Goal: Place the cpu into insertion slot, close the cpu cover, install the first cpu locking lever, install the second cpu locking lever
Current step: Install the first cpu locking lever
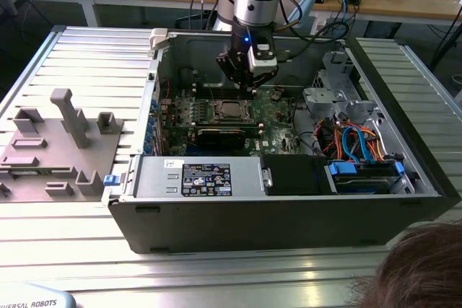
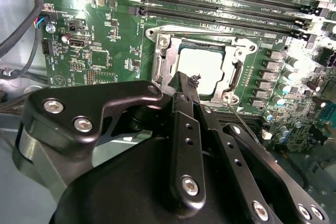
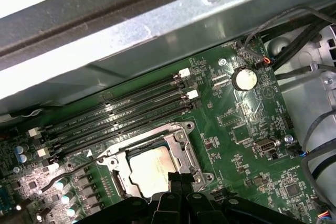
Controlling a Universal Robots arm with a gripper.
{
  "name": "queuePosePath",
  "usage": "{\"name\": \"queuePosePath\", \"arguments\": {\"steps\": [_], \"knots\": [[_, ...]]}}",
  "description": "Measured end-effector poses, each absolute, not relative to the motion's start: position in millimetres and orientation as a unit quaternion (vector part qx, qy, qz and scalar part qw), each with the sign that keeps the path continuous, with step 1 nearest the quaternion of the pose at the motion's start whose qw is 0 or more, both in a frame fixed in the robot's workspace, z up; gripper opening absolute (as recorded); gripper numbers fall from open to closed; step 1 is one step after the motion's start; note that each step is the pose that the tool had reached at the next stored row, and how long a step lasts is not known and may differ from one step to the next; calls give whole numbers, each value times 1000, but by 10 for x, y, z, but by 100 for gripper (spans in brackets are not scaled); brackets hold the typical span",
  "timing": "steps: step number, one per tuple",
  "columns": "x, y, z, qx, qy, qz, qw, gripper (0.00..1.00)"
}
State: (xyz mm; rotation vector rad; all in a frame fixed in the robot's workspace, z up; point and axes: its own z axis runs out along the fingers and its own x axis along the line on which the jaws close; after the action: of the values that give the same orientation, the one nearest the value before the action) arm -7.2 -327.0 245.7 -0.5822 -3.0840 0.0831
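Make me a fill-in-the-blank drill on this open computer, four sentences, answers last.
1. The cpu lies ___ the slot, not beside it.
2. The cover over it is ___.
3. The board around the slot is coloured ___.
4. The grey fixtures lie on the exterior view's ___.
Answers: in; closed; green; left.

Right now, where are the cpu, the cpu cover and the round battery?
cpu (image 2: 207, 65): second wrist view, middle of its silver top.
cpu cover (image 2: 160, 61): second wrist view, one side bar of the frame.
round battery (image 3: 244, 79): first wrist view, its flat face.
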Motion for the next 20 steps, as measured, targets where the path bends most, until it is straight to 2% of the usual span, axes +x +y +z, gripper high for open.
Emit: {"name": "queuePosePath", "arguments": {"steps": [20], "knots": [[-72, -3270, 2457, -171, -985, 26, 1, 11]]}}
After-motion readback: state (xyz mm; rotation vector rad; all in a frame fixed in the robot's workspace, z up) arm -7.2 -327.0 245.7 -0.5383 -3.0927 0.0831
